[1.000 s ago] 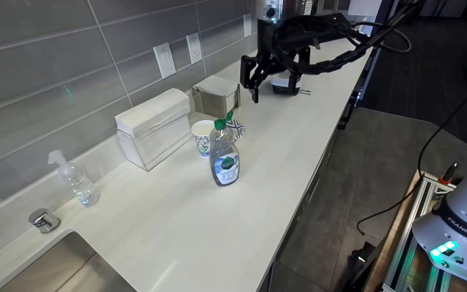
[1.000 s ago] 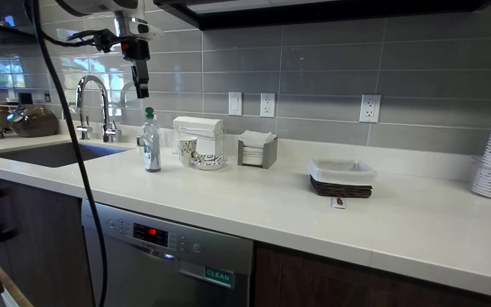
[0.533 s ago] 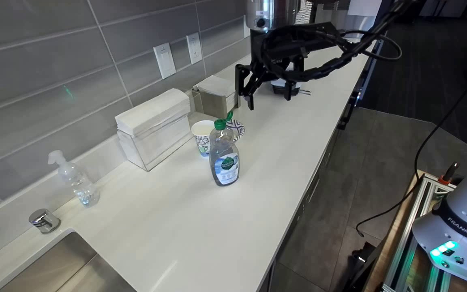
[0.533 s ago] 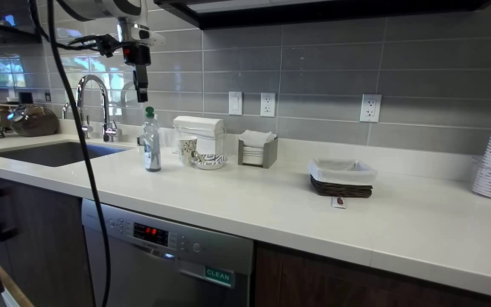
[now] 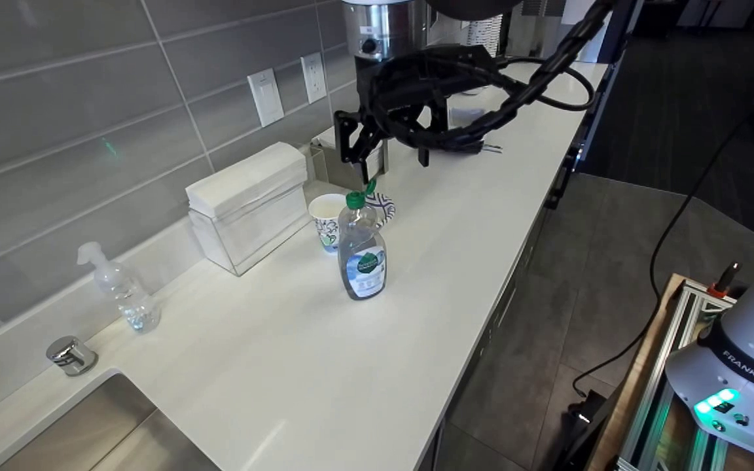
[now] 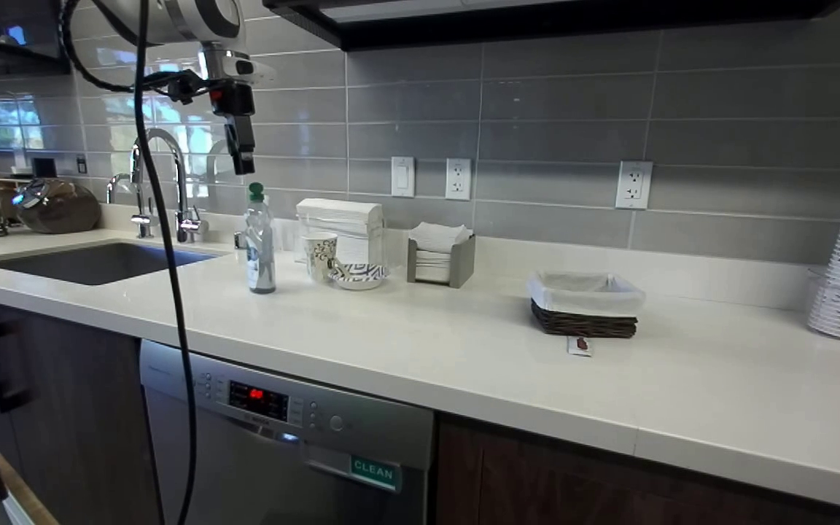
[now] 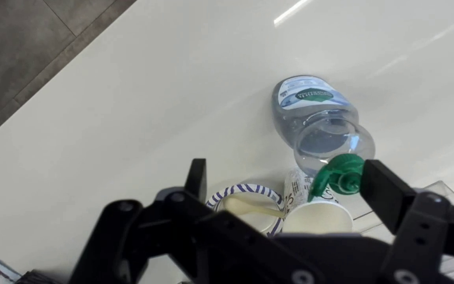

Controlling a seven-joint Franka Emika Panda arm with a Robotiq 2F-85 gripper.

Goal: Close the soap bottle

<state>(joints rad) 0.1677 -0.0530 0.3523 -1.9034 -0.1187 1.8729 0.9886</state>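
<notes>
The robot arm [image 6: 219, 64], shifted closer to the soap bottle [image 5: 362, 256] over the past second, hangs with its jaws spread wide near the flipped-open green cap [image 7: 345, 163], while the bottle stands upright on the white tabletop [image 5: 285, 360], close to a patterned paper cup [image 6: 321, 255] and a shallow bowl [image 7: 246, 188].

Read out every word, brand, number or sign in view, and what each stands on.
"CLEAN": green sign on the dishwasher.
"FRANKA EMI", then cut off: robot base.
Too small or blurred to read surely: label on the soap bottle; dishwasher's display digits and panel markings; packet.
</notes>
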